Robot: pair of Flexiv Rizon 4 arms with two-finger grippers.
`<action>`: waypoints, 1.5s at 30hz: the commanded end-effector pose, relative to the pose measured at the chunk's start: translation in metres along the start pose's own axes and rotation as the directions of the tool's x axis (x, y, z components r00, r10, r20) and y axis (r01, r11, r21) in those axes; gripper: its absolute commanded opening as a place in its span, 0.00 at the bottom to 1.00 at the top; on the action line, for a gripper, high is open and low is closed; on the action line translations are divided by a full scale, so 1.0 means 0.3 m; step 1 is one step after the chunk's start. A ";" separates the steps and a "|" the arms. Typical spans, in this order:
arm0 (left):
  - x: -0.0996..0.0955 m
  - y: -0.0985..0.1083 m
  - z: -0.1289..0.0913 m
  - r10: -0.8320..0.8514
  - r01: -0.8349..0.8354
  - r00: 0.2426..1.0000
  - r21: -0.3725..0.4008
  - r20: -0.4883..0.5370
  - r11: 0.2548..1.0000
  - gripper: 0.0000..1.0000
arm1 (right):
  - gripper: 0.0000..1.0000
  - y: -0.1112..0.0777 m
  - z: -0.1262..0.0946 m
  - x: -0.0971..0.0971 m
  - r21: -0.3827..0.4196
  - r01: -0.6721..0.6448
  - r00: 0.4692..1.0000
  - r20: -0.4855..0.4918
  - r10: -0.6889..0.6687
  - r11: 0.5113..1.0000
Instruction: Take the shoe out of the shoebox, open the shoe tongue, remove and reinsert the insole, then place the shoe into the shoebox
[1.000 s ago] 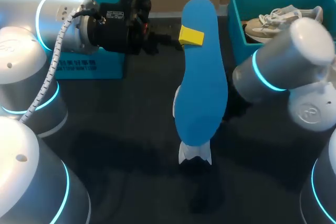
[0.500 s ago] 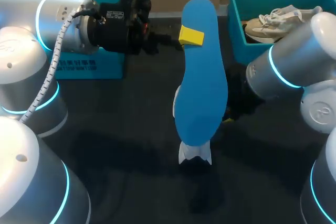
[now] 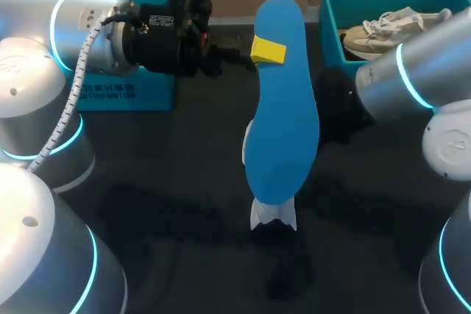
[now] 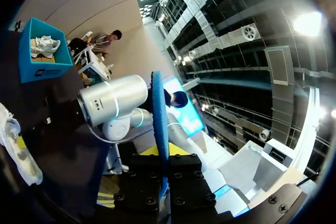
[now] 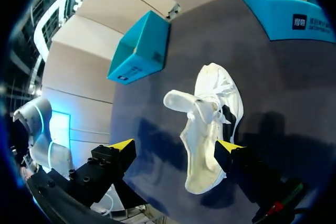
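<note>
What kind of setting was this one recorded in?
Probably a robot test bench: left arm and right arm flank a dark table with a teal shoebox, the left gripper shut on a blue insole.

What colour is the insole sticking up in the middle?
The insole is bright blue, seen best in the head view.

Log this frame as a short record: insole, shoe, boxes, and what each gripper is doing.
insole: blue insole out of the shoe, held up above the table
left gripper: left gripper shut on the insole, which shows edge-on between its fingers
shoe: white shoe on the table, tongue folded out
right gripper: right gripper open, above the shoe, holding nothing
shoebox: teal shoebox at the far right, second shoe inside
other: open teal box at the far left
</note>
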State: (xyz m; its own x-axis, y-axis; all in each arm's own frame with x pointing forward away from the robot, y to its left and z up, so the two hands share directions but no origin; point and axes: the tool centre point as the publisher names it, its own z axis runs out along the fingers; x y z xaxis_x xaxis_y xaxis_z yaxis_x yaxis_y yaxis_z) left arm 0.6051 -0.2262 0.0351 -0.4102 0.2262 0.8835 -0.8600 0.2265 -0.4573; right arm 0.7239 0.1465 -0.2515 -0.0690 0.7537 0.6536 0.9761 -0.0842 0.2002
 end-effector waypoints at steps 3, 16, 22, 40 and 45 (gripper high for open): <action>-0.001 0.004 0.001 0.000 0.000 1.000 0.001 0.001 1.000 0.00 | 1.00 -0.001 -0.120 0.030 0.016 0.013 0.997 -0.081 -0.012 1.000; -0.001 0.004 0.001 0.000 0.000 1.000 0.001 0.001 1.000 0.00 | 1.00 0.029 -0.210 0.099 0.016 -0.078 0.945 -0.319 0.079 0.997; -0.001 0.004 0.001 0.000 0.000 1.000 0.001 0.001 1.000 0.00 | 1.00 0.029 -0.210 0.099 0.016 -0.078 0.945 -0.319 0.079 0.997; -0.001 0.004 0.001 0.000 0.000 1.000 0.001 0.001 1.000 0.00 | 1.00 0.069 -0.327 0.244 0.091 -0.067 0.854 -0.510 0.104 0.994; -0.001 0.004 0.001 0.000 0.000 1.000 0.001 0.001 1.000 0.00 | 1.00 0.072 -0.355 0.271 0.138 -0.065 0.834 -0.536 0.130 0.988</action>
State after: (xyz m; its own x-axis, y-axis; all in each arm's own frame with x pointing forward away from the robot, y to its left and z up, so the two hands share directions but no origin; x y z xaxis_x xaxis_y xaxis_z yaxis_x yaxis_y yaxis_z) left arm 0.6051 -0.2262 0.0350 -0.4102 0.2262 0.8835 -0.8600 0.2265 -0.4573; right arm 0.7124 0.1361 -0.1213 -0.0392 0.2652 0.9634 0.9962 -0.0652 0.0585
